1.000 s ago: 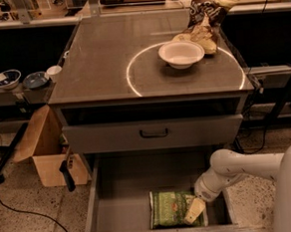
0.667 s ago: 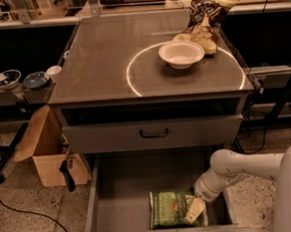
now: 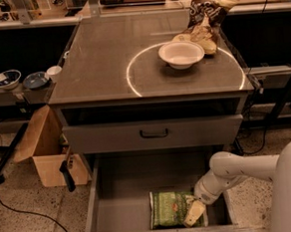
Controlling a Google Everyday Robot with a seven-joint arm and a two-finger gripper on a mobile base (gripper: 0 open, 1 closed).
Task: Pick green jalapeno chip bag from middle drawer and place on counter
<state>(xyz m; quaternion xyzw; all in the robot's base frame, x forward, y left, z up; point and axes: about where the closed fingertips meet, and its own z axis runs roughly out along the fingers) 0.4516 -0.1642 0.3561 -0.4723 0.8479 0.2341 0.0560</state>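
Observation:
The green jalapeno chip bag (image 3: 170, 209) lies flat on the floor of the open middle drawer (image 3: 123, 209), near its front right. My gripper (image 3: 194, 213) reaches down into the drawer from the right and sits at the bag's right edge, touching or just over it. The white arm (image 3: 239, 169) comes in from the lower right. The counter (image 3: 107, 66) above carries a thin white circle line.
A white bowl (image 3: 181, 53) and a dark brown chip bag (image 3: 206, 14) stand on the counter's right side. A closed drawer front with a black handle (image 3: 154, 134) sits above the open drawer. A cardboard box (image 3: 45, 152) stands on the floor at left. Small bowls (image 3: 7, 78) rest on a left shelf.

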